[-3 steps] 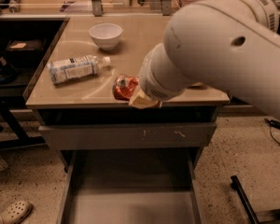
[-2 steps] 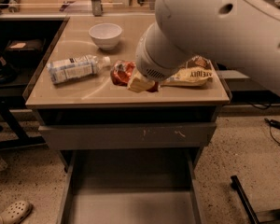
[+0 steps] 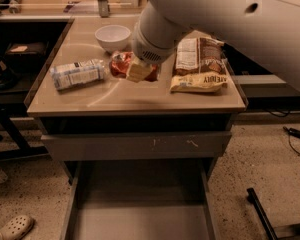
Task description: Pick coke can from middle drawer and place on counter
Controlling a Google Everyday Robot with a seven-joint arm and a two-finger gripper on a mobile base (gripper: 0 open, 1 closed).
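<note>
Gripping the coke can (image 3: 121,65), the gripper (image 3: 138,73) is hanging over the middle of the counter (image 3: 140,98), with its pale fingers (image 3: 139,70) closing on the can's right side. The can's red body is showing tilted, just left of the fingers. Whether it is touching the tabletop or being held just above it, I cannot tell. A soft shadow is falling on the counter in front of it.

The thick white arm (image 3: 215,14) is reaching in from the upper right and covering part of the counter's back edge.

A white bowl (image 3: 112,36) is sitting just behind the can, slightly to its left. A clear bottle (image 3: 77,74) with a white label is lying on its side to the left, near the counter's left edge and apart from the can. A snack bag (image 3: 199,66) is lying flat to the right of the gripper, close to the right edge.

Under the counter, a grey drawer front (image 3: 140,145) with pale scratch marks is sitting closed. Below it, the middle drawer (image 3: 140,219) is standing pulled out toward the camera, showing its flat grey floor and low side walls.

A pale sandal (image 3: 12,227) is lying on the speckled floor at lower left.
</note>
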